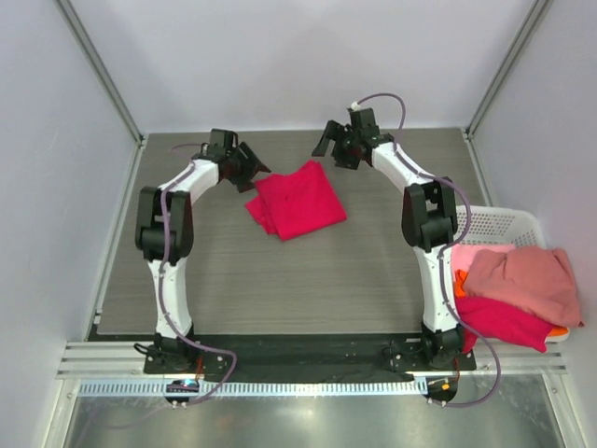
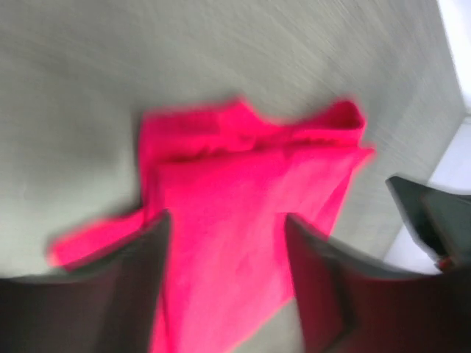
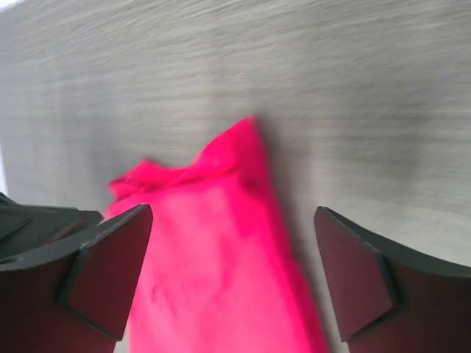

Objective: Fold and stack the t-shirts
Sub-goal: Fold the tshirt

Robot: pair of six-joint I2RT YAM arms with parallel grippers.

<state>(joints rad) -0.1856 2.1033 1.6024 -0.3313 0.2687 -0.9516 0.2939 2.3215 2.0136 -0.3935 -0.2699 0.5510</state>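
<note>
The left pincer (image 1: 252, 175) and right pincer (image 1: 331, 151) are hanging apart, empty, flanking the folded crimson-red cloth t-shirt (image 1: 297, 201) near the worktop's (image 1: 280, 280) far edge. Lifting straight upward probably avoids snagging its layers.

Motion blur smears the crimson t-shirt (image 2: 235, 220) in the left wrist view; heaped shirts (image 1: 522, 280) bury most of the white basket (image 1: 504, 220).

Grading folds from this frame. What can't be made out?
Top view: shirt count in the white basket; the salmon-pink shirt covers the rest, the right arm hides part.
Left wrist view: folded crimson shirt blurred, near edge behind the left gripper's fingers.
Right wrist view: crimson shirt's near end cut by bottom edge.
</note>
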